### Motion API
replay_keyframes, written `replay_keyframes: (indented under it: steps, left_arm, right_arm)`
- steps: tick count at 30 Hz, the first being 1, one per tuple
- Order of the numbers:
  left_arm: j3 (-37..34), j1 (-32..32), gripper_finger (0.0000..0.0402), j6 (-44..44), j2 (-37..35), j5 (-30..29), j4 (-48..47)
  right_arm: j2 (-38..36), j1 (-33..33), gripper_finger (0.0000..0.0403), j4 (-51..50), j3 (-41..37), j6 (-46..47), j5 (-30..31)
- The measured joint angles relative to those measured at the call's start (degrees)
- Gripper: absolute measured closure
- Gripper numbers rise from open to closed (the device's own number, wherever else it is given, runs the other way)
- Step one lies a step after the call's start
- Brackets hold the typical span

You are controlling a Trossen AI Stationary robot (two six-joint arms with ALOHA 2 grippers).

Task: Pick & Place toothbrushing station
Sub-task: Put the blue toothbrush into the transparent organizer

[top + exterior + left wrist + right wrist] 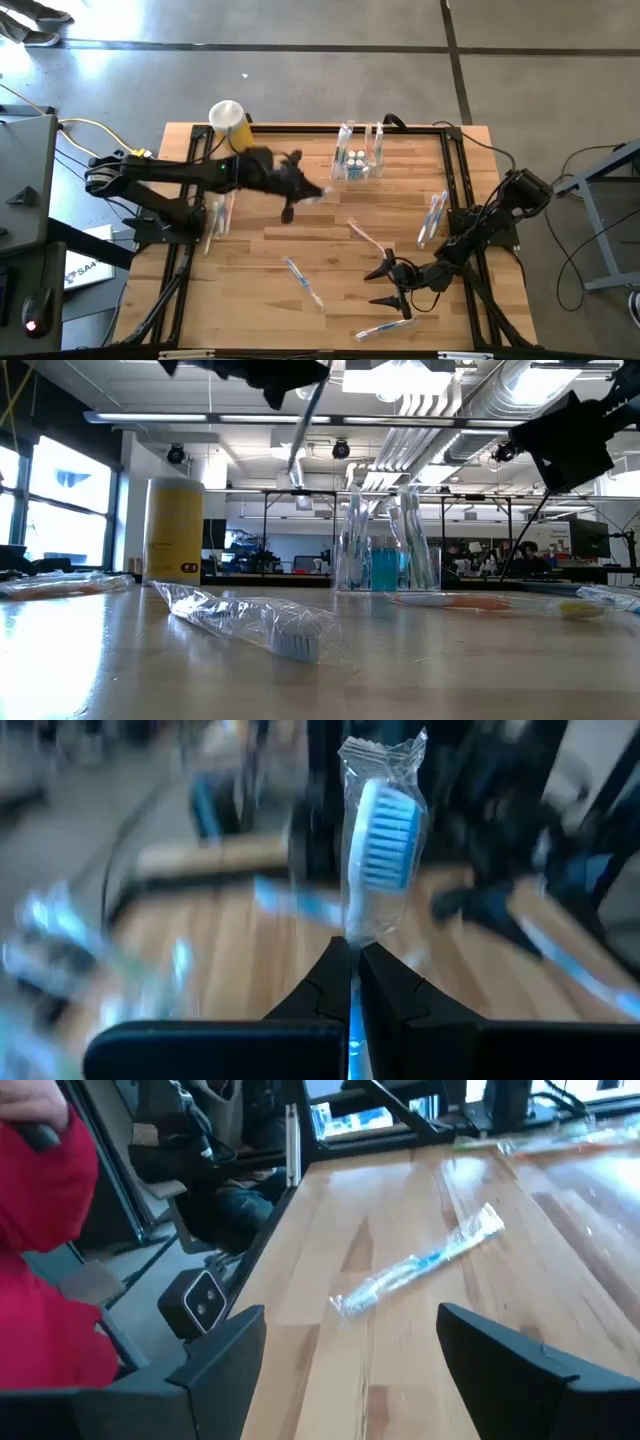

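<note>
Wooden table [250,255], slim wrapped toothbrush [383,840]

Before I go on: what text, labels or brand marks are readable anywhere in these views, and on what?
"SA": a fragment on the white sheet lying on the floor by the table's left side in the high view; the rest is too small to read.
Dark label patch low on the yellow cylinder container: blurred, unreadable.
Wrapped toothbrush in the left gripper: no print visible on the wrapper.
Wrapped toothbrush before the right gripper: no readable print.
</note>
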Motion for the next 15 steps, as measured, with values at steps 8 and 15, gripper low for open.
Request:
replay_keyframes:
  steps: [8,15]
  left_arm:
    - [-10.3,13.4,0.0401,-3.9,10.0,8.2,37.6]
    - [-9.0,21.0,0.0401,-12.2,23.8,15.5,58.8]
  right_arm:
    - [0.0,0.0,0.0117,-0.5,0.1,-0.8,2.0]
    - [0.0,0.0,0.0117,-0.5,0.1,2.3,4.5]
